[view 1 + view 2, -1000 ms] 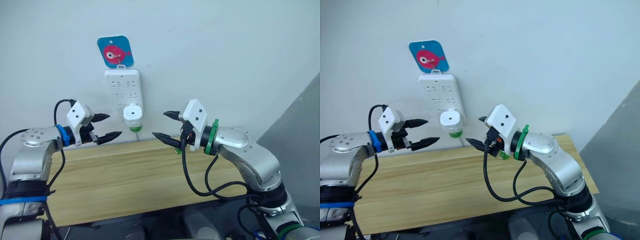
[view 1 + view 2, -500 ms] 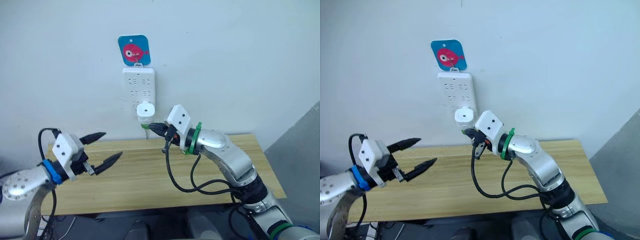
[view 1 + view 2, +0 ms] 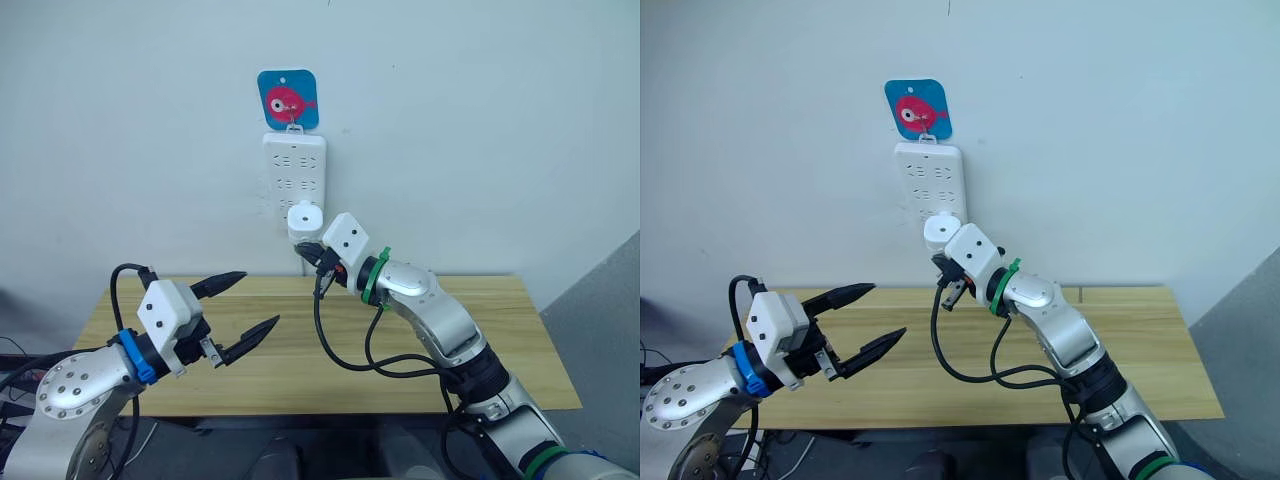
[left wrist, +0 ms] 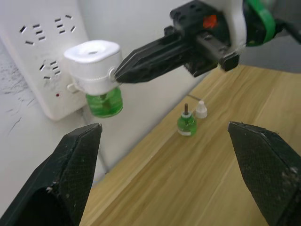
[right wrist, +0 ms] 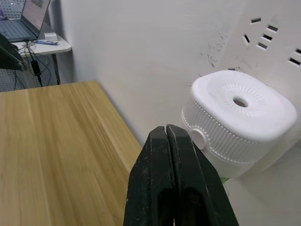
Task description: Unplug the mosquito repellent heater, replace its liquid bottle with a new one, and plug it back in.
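left gripper [image 3: 238, 304]: fingers spread wide, holding nothing, above the table [image 3: 500, 330] | mosquito repellent heater [image 3: 304, 220]: plugged into the wall power strip [image 3: 293, 170] | right gripper [image 4: 117, 71]: fingers pressed together, tips at the heater's side

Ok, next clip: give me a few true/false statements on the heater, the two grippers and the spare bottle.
1. The mosquito repellent heater is plugged into the power strip. True.
2. The right gripper is wide open. False: its fingers are pressed shut, tips at the heater's side.
3. The left gripper is open and holds nothing. True.
4. A small green bottle lies tipped over on the table. False: it stands upright, a white cap beside it.
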`<act>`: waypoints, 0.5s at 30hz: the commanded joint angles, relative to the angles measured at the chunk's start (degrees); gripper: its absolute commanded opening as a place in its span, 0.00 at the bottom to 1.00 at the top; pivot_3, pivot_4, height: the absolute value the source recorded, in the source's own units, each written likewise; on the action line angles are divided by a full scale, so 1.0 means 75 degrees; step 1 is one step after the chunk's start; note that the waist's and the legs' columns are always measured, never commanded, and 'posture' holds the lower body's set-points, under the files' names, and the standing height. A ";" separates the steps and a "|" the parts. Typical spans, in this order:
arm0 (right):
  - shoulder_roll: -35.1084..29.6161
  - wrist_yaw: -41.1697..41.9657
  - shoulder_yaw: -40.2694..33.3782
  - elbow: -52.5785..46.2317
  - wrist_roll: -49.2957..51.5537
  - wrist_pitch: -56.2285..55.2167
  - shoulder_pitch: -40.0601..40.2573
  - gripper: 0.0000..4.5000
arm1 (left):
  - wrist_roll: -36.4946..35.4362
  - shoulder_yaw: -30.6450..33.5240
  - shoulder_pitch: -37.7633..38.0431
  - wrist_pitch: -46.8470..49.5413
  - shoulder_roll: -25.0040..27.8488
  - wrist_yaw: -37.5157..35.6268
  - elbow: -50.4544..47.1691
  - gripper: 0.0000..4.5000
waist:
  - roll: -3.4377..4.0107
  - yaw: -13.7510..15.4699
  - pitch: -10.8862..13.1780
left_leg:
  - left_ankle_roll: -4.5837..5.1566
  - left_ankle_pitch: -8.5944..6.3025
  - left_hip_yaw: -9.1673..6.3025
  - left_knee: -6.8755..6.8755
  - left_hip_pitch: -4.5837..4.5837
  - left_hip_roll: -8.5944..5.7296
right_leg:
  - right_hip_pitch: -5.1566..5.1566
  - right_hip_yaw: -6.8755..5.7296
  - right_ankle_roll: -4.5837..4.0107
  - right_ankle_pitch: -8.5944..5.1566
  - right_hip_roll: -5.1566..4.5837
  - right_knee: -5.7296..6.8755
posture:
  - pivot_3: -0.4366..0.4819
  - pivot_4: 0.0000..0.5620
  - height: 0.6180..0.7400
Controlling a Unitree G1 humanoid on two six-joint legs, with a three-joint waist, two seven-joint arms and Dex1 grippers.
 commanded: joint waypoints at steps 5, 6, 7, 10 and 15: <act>0.0046 -0.0133 -0.0325 -0.0116 -0.0116 -0.0219 -0.0090 0.00 | -0.0137 -0.0142 -0.0218 0.0010 0.0156 0.0039 -0.0213 1.00 | 0.0000 -0.0003 0.0000 | 0.0000 0.0000 0.0002 -0.0001 -0.0001 -0.0001 | 0.0000 0.0001 0.0000 0.0000 0.0000 -0.0001 | 0.42 0.12 0.94; 0.0061 -0.0130 -0.0333 -0.0109 -0.0112 -0.0212 -0.0088 0.00 | -0.0133 -0.0150 -0.0227 0.0003 0.0164 0.0036 -0.0200 1.00 | 0.0000 -0.0003 0.0000 | 0.0000 0.0000 0.0002 -0.0001 0.0000 0.0000 | 0.0000 0.0001 0.0000 -0.0001 0.0000 -0.0001 | 0.42 0.12 0.94; 0.0092 -0.0142 -0.0341 -0.0099 -0.0100 -0.0168 -0.0095 0.00 | -0.0132 -0.0153 -0.0236 -0.0005 0.0170 0.0030 -0.0187 1.00 | 0.0000 -0.0003 0.0000 | 0.0000 0.0000 0.0001 -0.0001 0.0000 0.0000 | 0.0000 0.0000 -0.0001 -0.0001 0.0000 -0.0001 | 0.42 0.12 0.94; 0.0168 -0.0160 -0.0330 -0.0079 -0.0100 -0.0014 -0.0126 0.00 | -0.0136 -0.0144 -0.0267 -0.0045 0.0221 -0.0032 -0.0123 1.00 | 0.0000 -0.0007 0.0000 | 0.0000 0.0000 0.0002 -0.0001 0.0000 0.0000 | -0.0001 0.0001 -0.0001 -0.0001 0.0000 -0.0001 | 0.42 0.12 0.94; 0.0135 -0.0022 -0.0223 -0.0076 -0.0163 0.0159 -0.0101 0.00 | -0.0103 -0.0139 -0.0341 -0.0130 0.0263 -0.0090 0.0026 1.00 | 0.0000 -0.0004 0.0000 | 0.0000 0.0000 0.0002 -0.0001 -0.0001 -0.0001 | 0.0000 0.0001 -0.0002 -0.0001 0.0000 -0.0001 | 0.43 0.11 0.94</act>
